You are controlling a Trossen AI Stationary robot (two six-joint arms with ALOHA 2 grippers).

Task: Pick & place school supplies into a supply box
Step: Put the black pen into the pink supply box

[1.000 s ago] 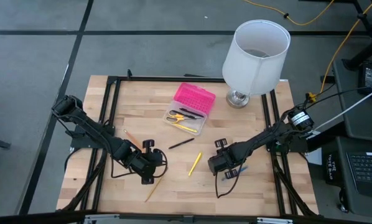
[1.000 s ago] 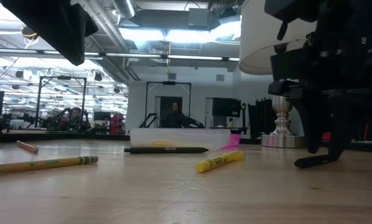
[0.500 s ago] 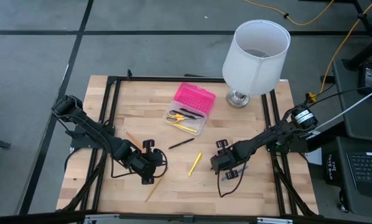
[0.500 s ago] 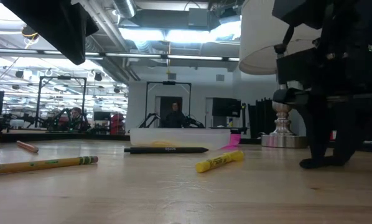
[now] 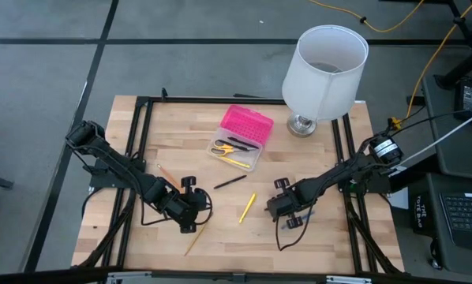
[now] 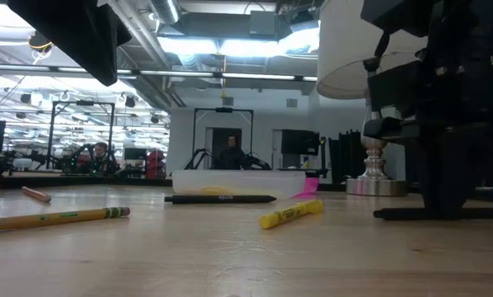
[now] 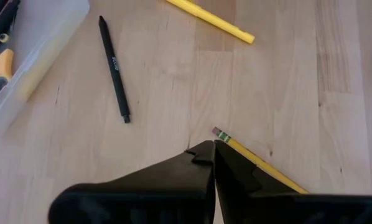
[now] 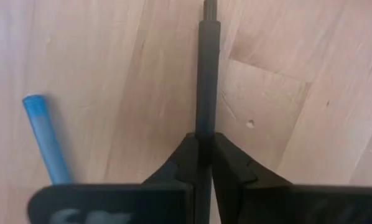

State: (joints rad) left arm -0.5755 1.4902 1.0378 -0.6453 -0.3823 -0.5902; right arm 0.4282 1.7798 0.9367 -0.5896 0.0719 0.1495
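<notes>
My right gripper points down at the table's right middle and is shut on a black pen lying on the wood. A blue pen lies just beside it. My left gripper hangs shut above the eraser end of a yellow pencil, clear of the table. The supply box lies open at the far middle, with its pink half away from me. Its clear half holds yellow-handled scissors and pens. A yellow marker, another black pen and an orange pencil lie loose on the table. My right gripper pinches the black pen's barrel between its two fingers, about midway along it. The fingers come from above, pointing down, and lie across the pen. The pen lies flat on the table.
A white lamp stands at the far right corner, to the right of the box. A black frame rail runs along the table's edges. Bare wood lies along the near edge between the two arms.
My right gripper has sunk a little toward the table and shut on the black pen. The pen, which slanted in the low view before, now lies level across it. The left arm has kept still.
</notes>
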